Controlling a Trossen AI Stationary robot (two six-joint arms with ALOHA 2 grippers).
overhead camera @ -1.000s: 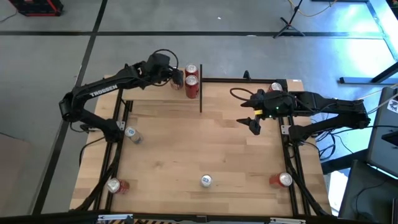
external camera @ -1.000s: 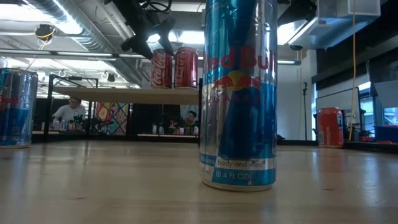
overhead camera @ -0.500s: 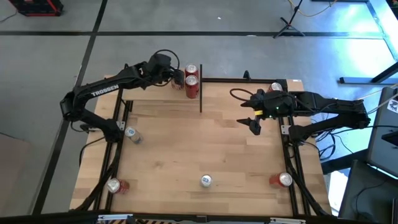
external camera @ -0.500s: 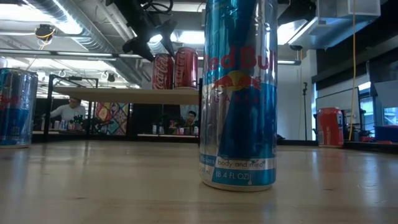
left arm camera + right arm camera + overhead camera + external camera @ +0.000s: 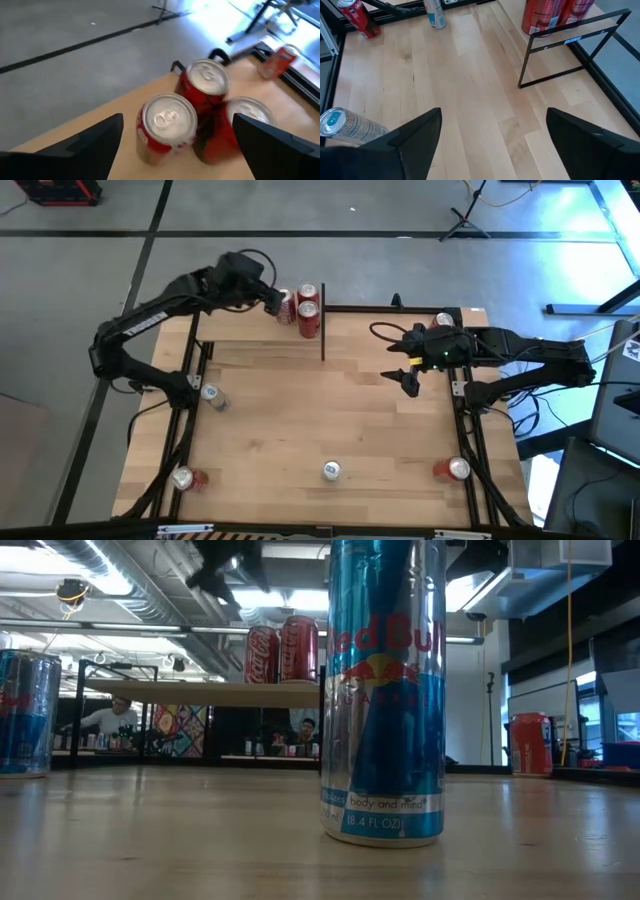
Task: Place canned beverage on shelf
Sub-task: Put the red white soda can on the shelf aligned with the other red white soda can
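Wooden bench [image 5: 300, 420] sits on grey floor; red cans [image 5: 307, 308] stand on the shelf [image 5: 200, 693] at its far edge. Left hand [image 5: 272, 298] spreads wide just beside them; right hand [image 5: 408, 374] hovers wide over open mid-bench.

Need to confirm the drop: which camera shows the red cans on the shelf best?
The left wrist view: the red cans fill it, upright. Low view shows two cans' sides on the shelf; high view, small tops; right wrist view, only bases.

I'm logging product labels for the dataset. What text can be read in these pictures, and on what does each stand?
"ed Bul": tall blue and silver can, low view.
"body and mind" and "8.4 FL OZ": the same can's foot.
"Coca-Cola" script, partly legible: red cans on the shelf.
White lettering on the left arm: too small to read.
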